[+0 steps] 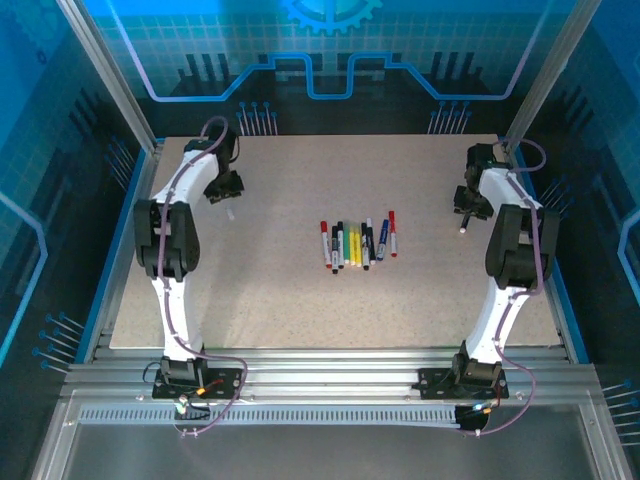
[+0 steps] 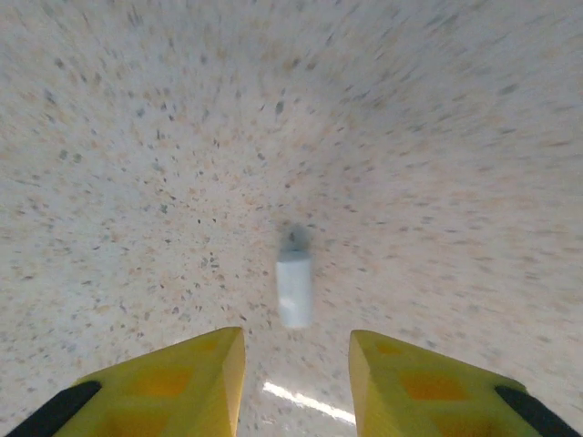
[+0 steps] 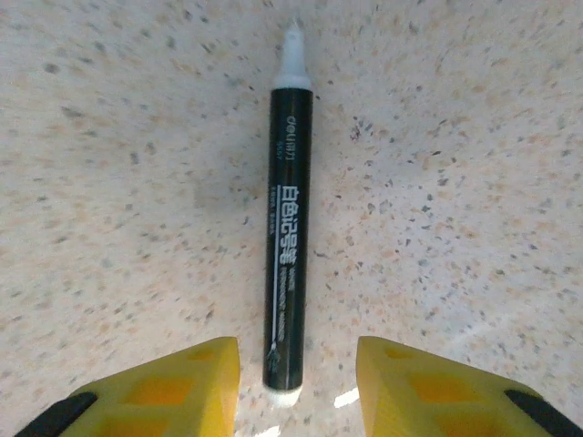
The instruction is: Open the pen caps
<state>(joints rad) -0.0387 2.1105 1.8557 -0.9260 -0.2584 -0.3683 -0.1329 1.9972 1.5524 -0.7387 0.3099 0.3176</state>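
The pen cap (image 2: 293, 287) lies on the tabletop (image 1: 260, 300) just in front of the left gripper (image 2: 296, 339). It is a short white bit with a dark end, and it looks blurry. The left gripper is open a little way. Its two yellow fingers (image 2: 182, 382) stand apart and hold nothing. The pen cap is out past the fingers, not between them.

The right gripper (image 3: 296, 348) is open a little way too. A black pen (image 3: 290, 228) lies flat on the tabletop, and its back end sits in the gap between this gripper's yellow fingers. There is a bit of space on each side, so the fingers are not squeezing it. The black pen points straight away from the gripper. Its white tip is bare.

From above, the left gripper is near the far left corner of the tabletop and the right gripper is near the far right corner. A row of pens (image 1: 356, 243) lies in the middle of the tabletop, well apart from both grippers. They lie side by side and have red, black, green, yellow and blue ends.
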